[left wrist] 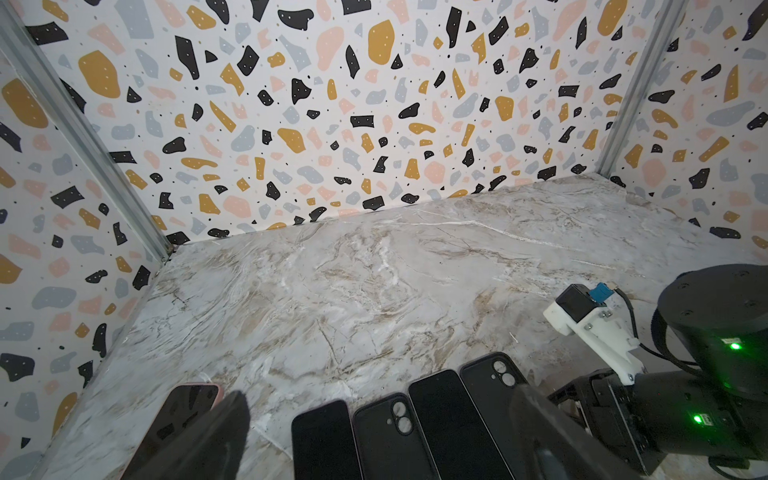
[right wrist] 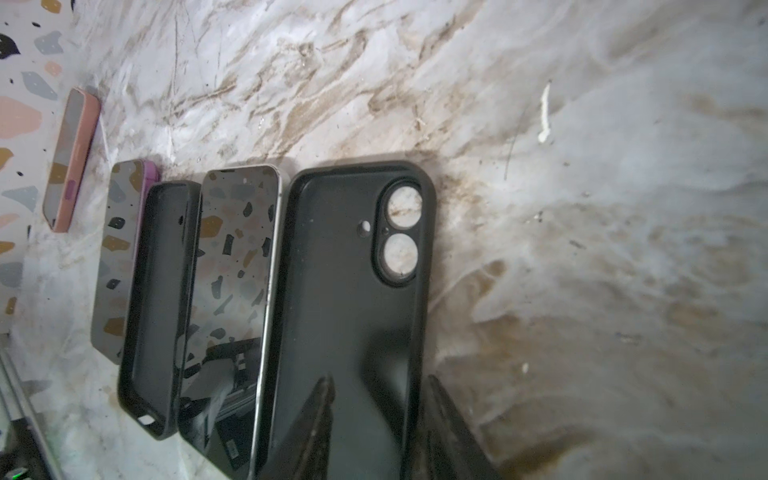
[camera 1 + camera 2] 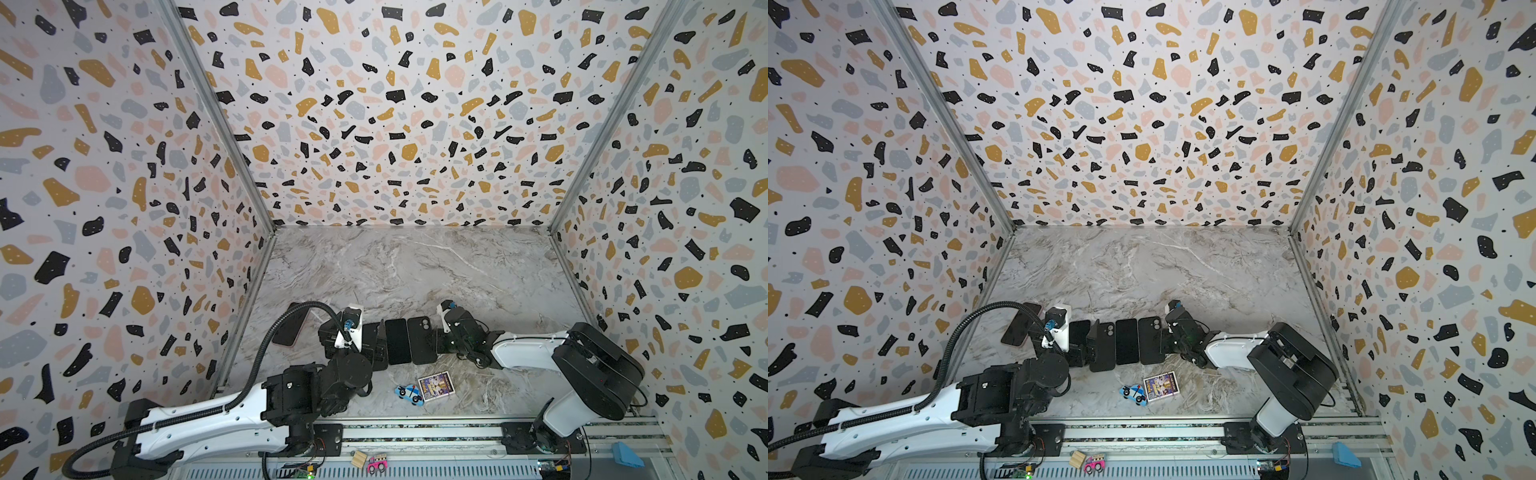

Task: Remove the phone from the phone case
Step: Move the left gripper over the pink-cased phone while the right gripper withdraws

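An empty black phone case [image 2: 353, 299] lies open side up, with the table showing through its camera holes. It is the rightmost of a row in both top views [image 3: 420, 340] [image 3: 1150, 340]. Beside it lies a bare phone [image 2: 232, 291], screen up. Further along are a second black case [image 2: 158, 299], a purple-edged phone [image 2: 120, 249] and a phone in a pink case [image 2: 70, 158]. My right gripper [image 2: 381, 380] is open. One finger is inside the case and the other is outside its side wall. My left gripper [image 1: 378, 440] hangs wide open above the row's left part [image 3: 357, 347].
A toy police car [image 3: 409, 394] and a picture card [image 3: 436, 386] lie in front of the row. A wooden block [image 3: 358, 459], a pink toy car [image 3: 377, 463] and a blue piece [image 3: 627, 455] sit on the front rail. Patterned walls close three sides.
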{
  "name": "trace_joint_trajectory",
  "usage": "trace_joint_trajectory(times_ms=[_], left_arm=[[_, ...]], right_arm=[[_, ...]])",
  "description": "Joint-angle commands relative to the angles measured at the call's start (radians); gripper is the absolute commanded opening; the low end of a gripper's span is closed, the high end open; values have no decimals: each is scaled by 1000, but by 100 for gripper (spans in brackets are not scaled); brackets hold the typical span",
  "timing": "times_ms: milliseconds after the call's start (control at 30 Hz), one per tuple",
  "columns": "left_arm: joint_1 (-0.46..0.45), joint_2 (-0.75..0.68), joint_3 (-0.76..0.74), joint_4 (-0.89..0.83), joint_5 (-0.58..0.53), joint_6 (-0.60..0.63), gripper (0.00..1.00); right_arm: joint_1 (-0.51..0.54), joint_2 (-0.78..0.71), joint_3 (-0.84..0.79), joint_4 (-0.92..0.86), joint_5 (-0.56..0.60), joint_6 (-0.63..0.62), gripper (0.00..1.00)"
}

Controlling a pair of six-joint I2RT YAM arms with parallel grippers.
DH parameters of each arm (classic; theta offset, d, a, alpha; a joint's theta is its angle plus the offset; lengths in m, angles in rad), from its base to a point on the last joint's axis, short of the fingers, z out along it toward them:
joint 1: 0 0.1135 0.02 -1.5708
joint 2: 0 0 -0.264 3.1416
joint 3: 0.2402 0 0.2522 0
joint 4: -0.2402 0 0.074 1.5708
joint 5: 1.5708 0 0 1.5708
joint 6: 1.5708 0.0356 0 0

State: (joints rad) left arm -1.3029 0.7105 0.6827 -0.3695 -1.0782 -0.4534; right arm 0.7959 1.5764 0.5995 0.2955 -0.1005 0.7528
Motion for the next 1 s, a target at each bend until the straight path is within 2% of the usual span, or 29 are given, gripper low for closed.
trace_joint_trajectory(times_ms=[0, 133, 233, 300, 500, 700, 800, 967], left_arm=[[36, -4, -14, -23, -13, -61, 100], [187, 39, -5, -92, 82, -122, 100], [356, 55, -5, -96, 231, -109, 100], [460, 57, 6, -96, 299, -76, 100], [753, 146, 66, -128, 407, 73, 100], [1036, 230, 67, -77, 594, 101, 100], [1120, 287, 91, -72, 613, 166, 99], [1160, 401, 137, -82, 653, 335, 100]], right_arm=[[-4, -65, 11, -8, 23, -16, 50], [-3, -143, 15, -57, 53, -64, 61], [-3, -238, 13, -94, 84, -112, 65], [2, -313, 5, -111, 111, -154, 69], [9, -535, -38, -85, 136, -252, 81], [8, -617, -34, -85, 102, -308, 87], [8, -616, -33, -69, 61, -314, 87], [1, -606, -46, -6, 37, -318, 88]])
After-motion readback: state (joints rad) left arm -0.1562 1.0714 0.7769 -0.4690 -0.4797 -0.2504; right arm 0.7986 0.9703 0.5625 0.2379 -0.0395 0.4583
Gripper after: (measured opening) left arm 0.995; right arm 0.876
